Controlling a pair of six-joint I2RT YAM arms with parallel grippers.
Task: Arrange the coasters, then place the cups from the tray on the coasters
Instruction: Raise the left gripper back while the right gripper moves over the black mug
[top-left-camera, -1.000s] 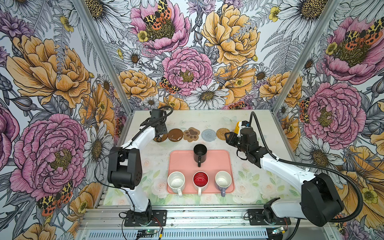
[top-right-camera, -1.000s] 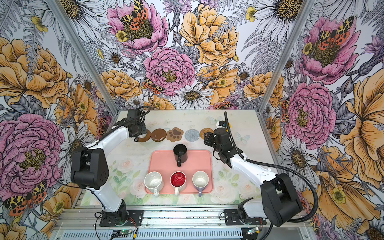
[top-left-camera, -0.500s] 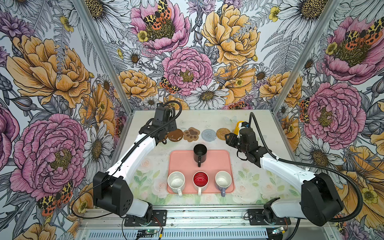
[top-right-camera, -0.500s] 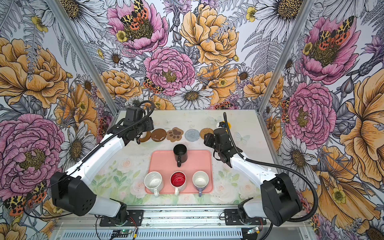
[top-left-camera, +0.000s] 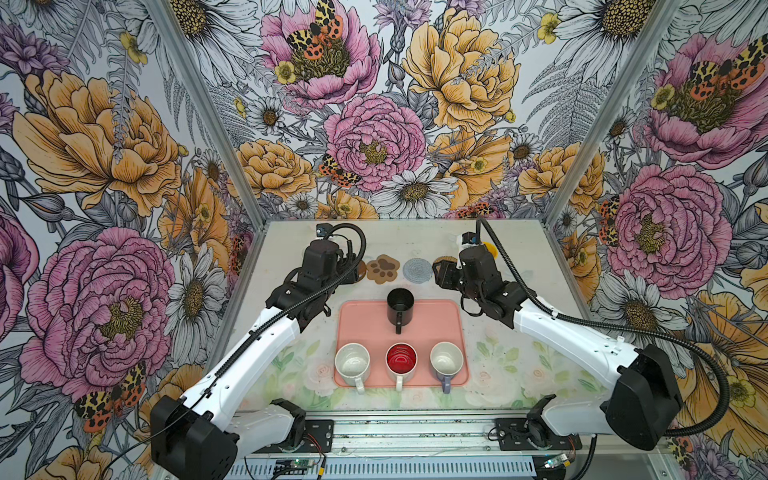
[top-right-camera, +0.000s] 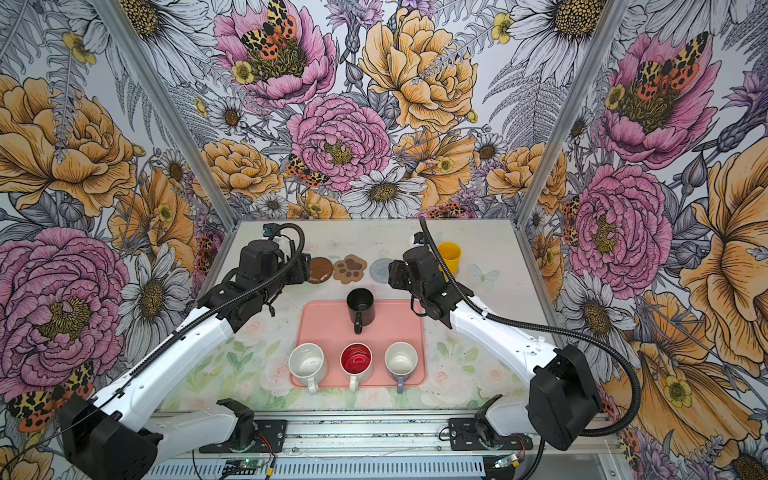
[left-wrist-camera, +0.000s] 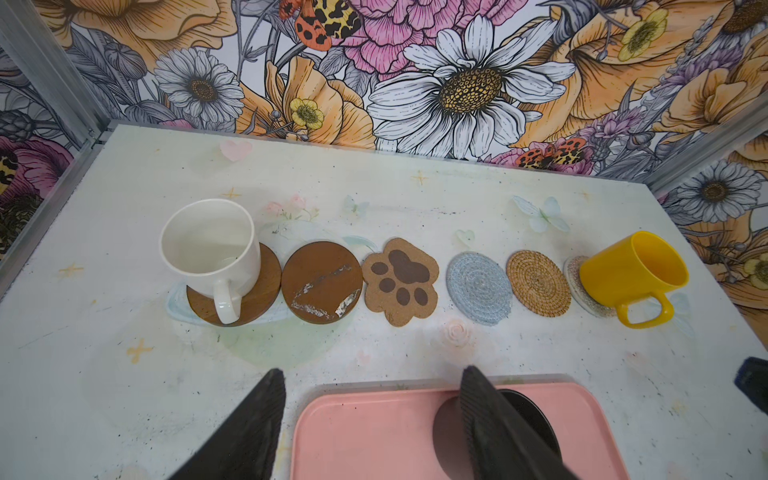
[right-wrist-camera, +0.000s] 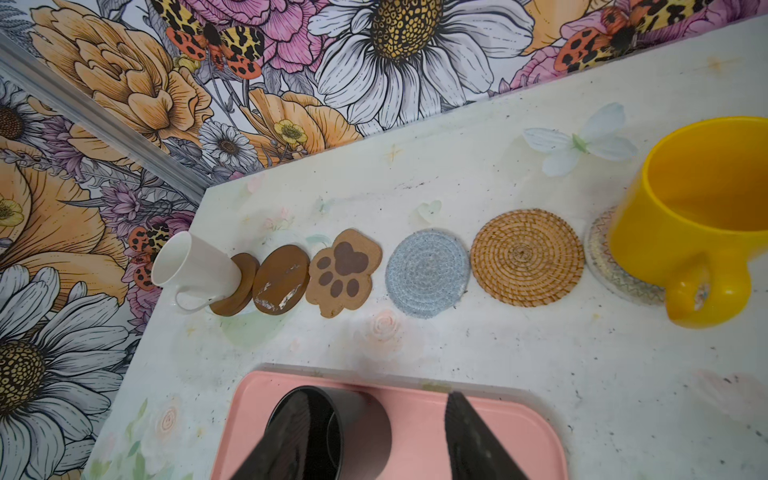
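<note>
We see six coasters (left-wrist-camera: 401, 280) lined up behind the tray (top-left-camera: 432, 328), with a white mug (left-wrist-camera: 208, 249) on one end, a yellow mug (left-wrist-camera: 631, 270) on the other, and four mugs (top-left-camera: 401, 359) on the tray. The left gripper (left-wrist-camera: 372, 370) and right gripper (right-wrist-camera: 374, 399) hover, jaws spread, empty.

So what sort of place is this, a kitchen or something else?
Probably a staged robot test booth, not a kitchen: flower-print walls close in a table, two robot arms are bolted to a metal rail, and a pink tray holds mugs.
</note>
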